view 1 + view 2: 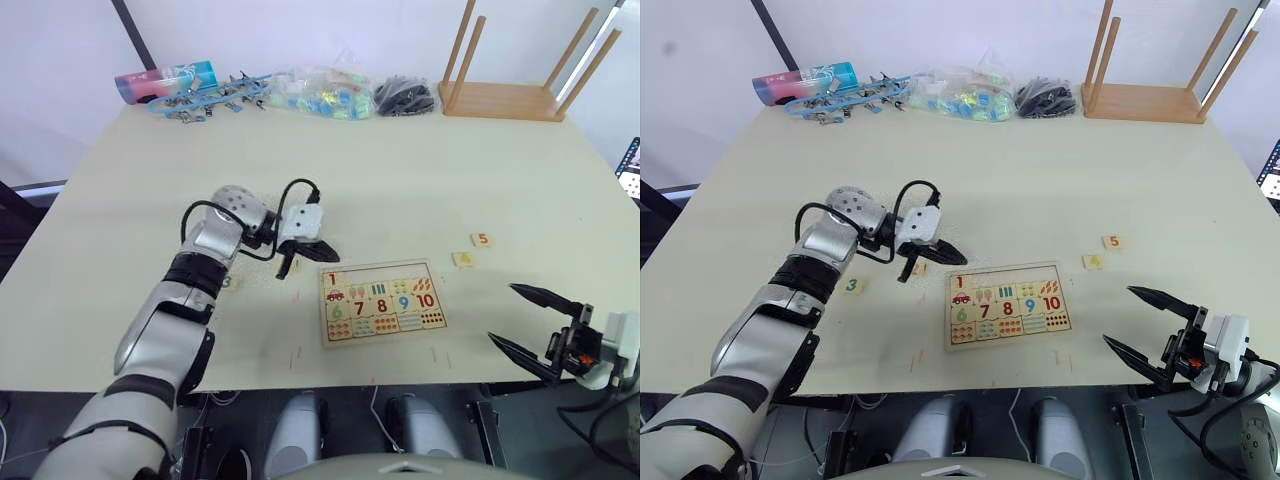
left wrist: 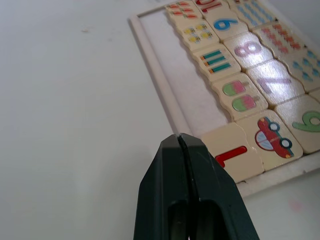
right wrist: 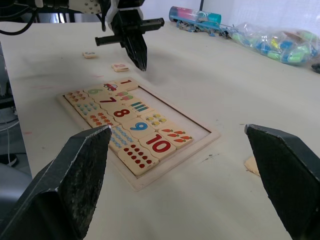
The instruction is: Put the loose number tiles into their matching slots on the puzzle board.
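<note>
**One tile in place, four loose on the counter**

Nearest the robot, the right pincer [image 1: 1145, 330] hangs at the counter's [image 1: 400, 170] front right edge, its two black fingers spread wide and holding nothing. Just beyond it lies the puzzle board [image 1: 382, 302], flat on the counter near the front. The red 1 tile [image 1: 332, 279] sits in the leftmost slot of the top row; the rest of the slots [image 2: 182, 85] in that row are bare pale wood. Below them run the picture tiles and the big numbers 6 to 10.

The left pincer [image 1: 318, 250] hovers just off the board's far left corner, fingers pressed together with nothing between them. Right beside it, partly behind the fingers, lies a loose tile [image 1: 920, 267] whose digit I cannot read. The green 3 tile [image 1: 851, 285] lies further left, close to the left arm. To the right of the board, close by it, lie the 4 tile [image 1: 463, 259] and the 5 tile [image 1: 482, 239].

Along the counter's far edge sit a pink and blue tube [image 1: 165, 80], a row of blue clips [image 1: 215, 96], a clear bag of coloured bits [image 1: 320, 95], a bundle of black cable [image 1: 405, 97] and an upturned wooden stool [image 1: 510, 80].
</note>
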